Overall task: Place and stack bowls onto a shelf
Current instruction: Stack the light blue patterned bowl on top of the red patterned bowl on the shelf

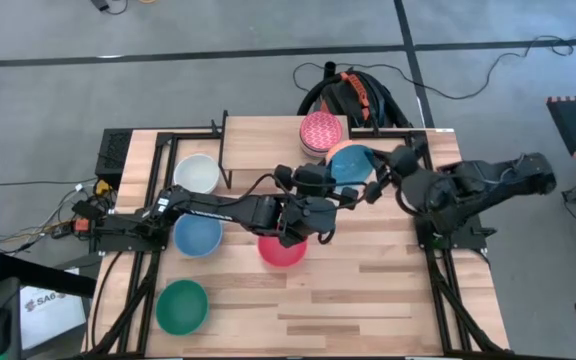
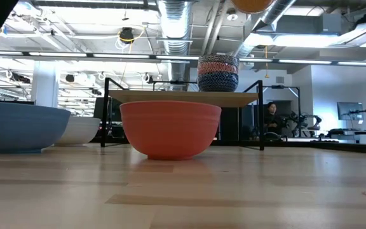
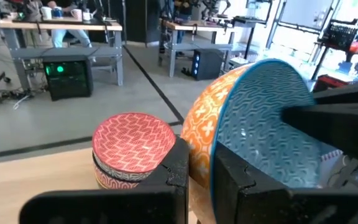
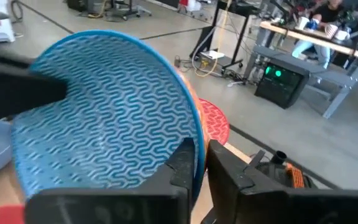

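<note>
A bowl, orange outside and blue-patterned inside (image 1: 351, 160), hangs in the air over the shelf's (image 1: 268, 140) right part, between both grippers. My left gripper (image 1: 346, 193) reaches in from the table's left and my right gripper (image 1: 376, 188) from the right; both are shut on the bowl's rim. The low view shows only its orange underside (image 2: 253, 5) at the top edge. A pink patterned bowl (image 1: 320, 130) sits stacked on a dark blue-and-white one (image 2: 218, 81) on the shelf (image 2: 183, 97). My left gripper (image 3: 201, 158) pinches the bowl's rim (image 3: 211, 146), one finger inside on the blue pattern and one outside on the orange wall. The bowl is lifted clear and tilted on its side. My right gripper (image 4: 199, 158) pinches another part of the rim (image 4: 194, 124), one finger inside, one outside.
On the tabletop lie a red bowl (image 1: 281, 248) under the left arm, a light blue bowl (image 1: 198, 235), a white bowl (image 1: 196, 172) and a green bowl (image 1: 181, 305) near the front left. A black and orange bag (image 1: 353, 95) lies beyond the far edge.
</note>
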